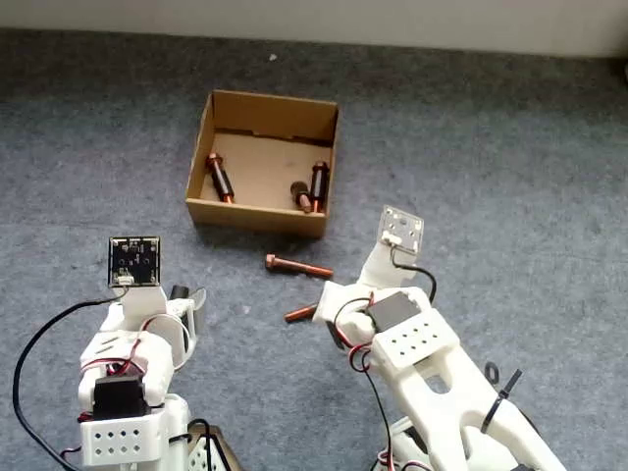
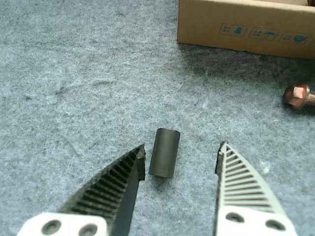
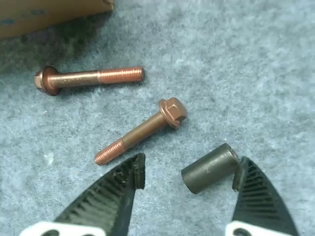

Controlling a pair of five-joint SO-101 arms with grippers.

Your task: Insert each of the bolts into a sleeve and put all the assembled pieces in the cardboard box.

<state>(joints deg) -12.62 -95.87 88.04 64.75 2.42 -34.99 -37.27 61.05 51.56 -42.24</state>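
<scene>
The open cardboard box (image 1: pixel 201 157) holds two bolts with dark sleeves on them, one (image 1: pixel 218 179) at its left and one (image 1: pixel 316 186) at its right. Two bare copper bolts lie on the carpet in front of it: one (image 1: pixel 297 265) (image 3: pixel 88 78) nearer the box, the other (image 1: pixel 300 314) (image 3: pixel 142 129) just ahead of my right gripper (image 3: pixel 191 160). That gripper is open, low over the carpet, with a loose dark sleeve (image 3: pixel 209 168) lying against one fingertip. My left gripper (image 2: pixel 183 147) is open too, and a second dark sleeve (image 2: pixel 164 152) lies between its fingers.
Grey carpet covers the whole work area. The box's front wall (image 2: pixel 246 24) rises a short way beyond the left gripper, with a bolt head (image 2: pixel 297 96) off to one side. Both arm bases (image 1: pixel 123 412) (image 1: pixel 442 392) stand at the near edge.
</scene>
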